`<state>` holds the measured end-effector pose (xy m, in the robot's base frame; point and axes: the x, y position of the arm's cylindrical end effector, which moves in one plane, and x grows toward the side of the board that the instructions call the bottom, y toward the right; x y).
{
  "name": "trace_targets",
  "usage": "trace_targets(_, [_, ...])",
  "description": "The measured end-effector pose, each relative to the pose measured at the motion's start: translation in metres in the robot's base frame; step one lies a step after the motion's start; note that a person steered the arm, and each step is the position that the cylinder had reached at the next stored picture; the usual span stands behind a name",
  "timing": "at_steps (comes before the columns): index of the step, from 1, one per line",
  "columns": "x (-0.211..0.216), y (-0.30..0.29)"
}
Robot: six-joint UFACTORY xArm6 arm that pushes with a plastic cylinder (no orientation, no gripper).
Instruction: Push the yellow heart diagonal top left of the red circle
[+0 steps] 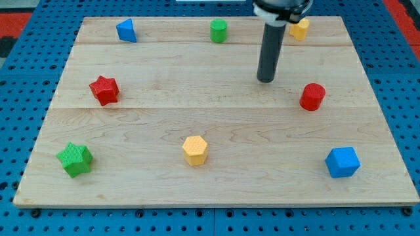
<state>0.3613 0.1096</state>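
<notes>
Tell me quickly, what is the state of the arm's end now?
No hand here: my tip is a bare rod end, holding nothing, touching no block. It stands below the yellow heart, up-left of the red circle.

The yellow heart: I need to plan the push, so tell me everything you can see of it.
The yellow heart is a small, matte, plastic-looking block lying flat near the board's top edge, right of centre. My wrist hides its upper edge, so its outline is only partly visible. My tip stands below and left of it, apart. It sits above and slightly left of the red circle; no block touches it.
</notes>
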Motion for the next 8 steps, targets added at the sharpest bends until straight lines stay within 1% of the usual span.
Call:
trace_targets(1, [-0.027, 0.018])
trace_targets(2, [-0.082, 0.1])
trace_targets(3, [-0.118, 0.148])
trace_targets(5, [-0.162, 0.157])
trace_targets(6, [-0.17, 0.128])
trace_targets(7, [-0.145, 0.078])
trace_targets(8, [-0.097, 0.046])
